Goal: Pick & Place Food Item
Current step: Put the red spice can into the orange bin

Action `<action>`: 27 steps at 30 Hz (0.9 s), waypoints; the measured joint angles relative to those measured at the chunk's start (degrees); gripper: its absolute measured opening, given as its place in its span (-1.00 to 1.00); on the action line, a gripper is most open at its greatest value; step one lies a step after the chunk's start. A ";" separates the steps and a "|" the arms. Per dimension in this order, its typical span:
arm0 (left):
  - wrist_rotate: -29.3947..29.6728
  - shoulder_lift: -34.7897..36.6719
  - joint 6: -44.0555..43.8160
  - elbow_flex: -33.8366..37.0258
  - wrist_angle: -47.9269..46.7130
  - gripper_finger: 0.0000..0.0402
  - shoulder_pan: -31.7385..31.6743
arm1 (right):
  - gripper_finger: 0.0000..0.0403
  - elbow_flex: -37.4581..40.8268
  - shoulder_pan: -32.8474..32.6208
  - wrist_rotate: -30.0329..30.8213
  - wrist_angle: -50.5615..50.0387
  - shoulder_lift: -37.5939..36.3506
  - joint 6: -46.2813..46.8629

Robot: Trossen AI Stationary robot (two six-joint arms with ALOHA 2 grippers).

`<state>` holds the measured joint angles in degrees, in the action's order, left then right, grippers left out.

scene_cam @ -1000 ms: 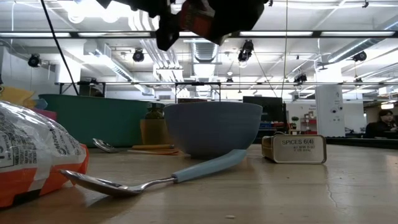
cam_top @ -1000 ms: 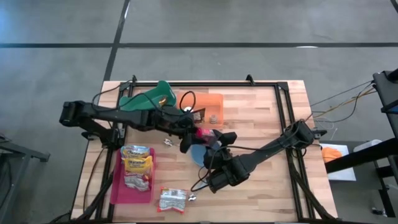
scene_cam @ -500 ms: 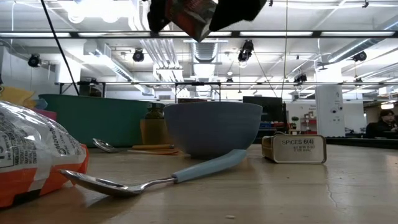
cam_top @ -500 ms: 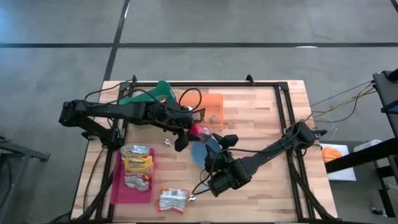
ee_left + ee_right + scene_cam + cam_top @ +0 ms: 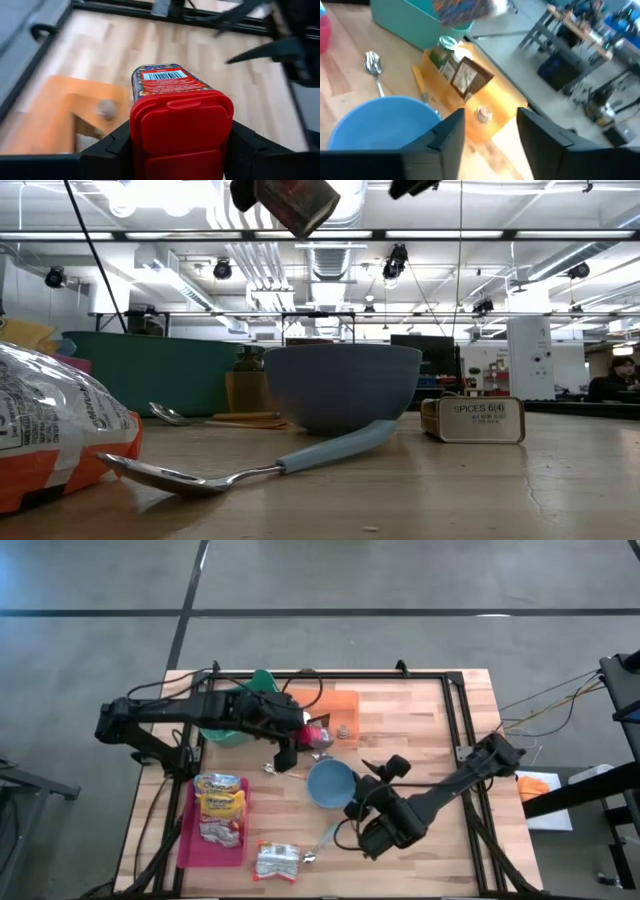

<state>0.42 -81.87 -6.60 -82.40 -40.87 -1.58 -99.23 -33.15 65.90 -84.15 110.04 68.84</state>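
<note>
High view: the left gripper (image 5: pixel 308 732) clasped a red-capped spice container (image 5: pixel 318 734) in the air, between the orange tray (image 5: pixel 345 705) and the blue bowl (image 5: pixel 331 783) — clear of the table (image 5: pixel 420 710). In the left wrist view the container's red lid (image 5: pixel 181 131) sat clamped between both fingers, barcode end outward. The right gripper (image 5: pixel 392 768) hung beside the bowl; its fingers (image 5: pixel 540 142) stood parted with nothing between them. A spoon (image 5: pixel 240 470) lay before the bowl, a spice tin (image 5: pixel 472 420) to one side.
</note>
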 joint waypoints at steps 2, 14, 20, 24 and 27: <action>0.09 -0.02 1.89 -0.59 -0.70 -0.01 -1.89 | -0.32 0.04 -0.55 -1.44 -1.06 -0.09 2.42; -1.07 -3.23 9.68 -4.50 -7.89 -0.01 -17.78 | -0.91 0.36 -3.51 -7.44 -2.67 -1.96 5.40; -1.03 -10.14 15.72 -10.56 -11.78 -0.01 -23.24 | -0.81 0.91 -5.20 -7.59 -4.57 -2.55 13.81; -1.01 -16.73 19.02 -17.15 -15.48 -0.01 -25.35 | -0.74 2.21 -6.29 -7.93 -5.29 -2.75 16.00; -0.70 -22.30 22.71 -22.48 -18.44 -0.01 -25.80 | -0.73 3.35 -7.30 -9.39 -5.65 -2.75 18.06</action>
<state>-0.28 -104.18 16.11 -104.88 -59.31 -27.38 -95.88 -40.45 56.50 -89.80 107.28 86.90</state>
